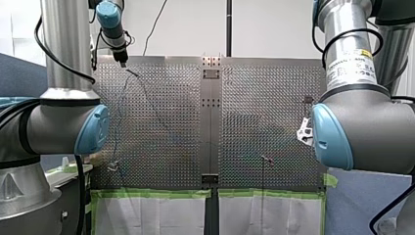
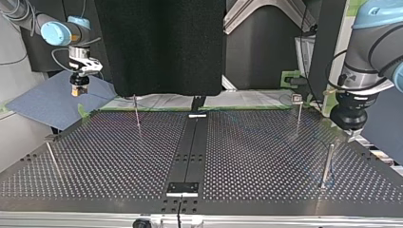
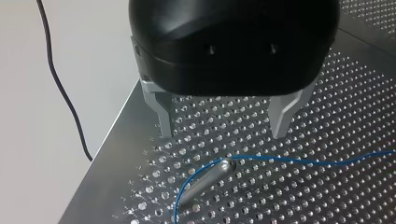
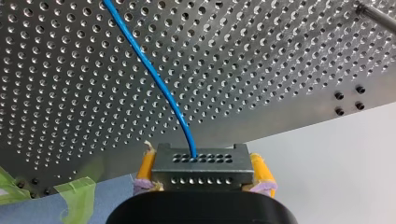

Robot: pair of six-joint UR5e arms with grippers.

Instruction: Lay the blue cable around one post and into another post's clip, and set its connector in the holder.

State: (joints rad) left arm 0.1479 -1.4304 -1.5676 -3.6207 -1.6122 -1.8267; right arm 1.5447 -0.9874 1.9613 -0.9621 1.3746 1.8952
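In the right wrist view my right gripper (image 4: 201, 156) is shut on a grey perforated metal connector (image 4: 201, 168), held between its yellow pads (image 4: 146, 168). The blue cable (image 4: 154, 74) leaves the connector and runs out over the perforated table. In the top view this gripper (image 2: 78, 89) hangs off the table's far left corner. My left gripper (image 3: 223, 123) stands open, its metal fingers (image 3: 282, 116) just above a metal post (image 3: 205, 179). The blue cable (image 3: 299, 161) bends around that post's tip. In the front view my left gripper (image 1: 122, 61) is at the table's right.
Several thin posts stand on the perforated table (image 2: 266, 156): one with a clip on top (image 2: 297, 99), one at the top view's middle left (image 2: 137, 114), one at its left edge (image 2: 53, 160). A dark rail (image 2: 190, 152) runs down the middle. Green tape (image 1: 151, 194) lines the front view's near edge.
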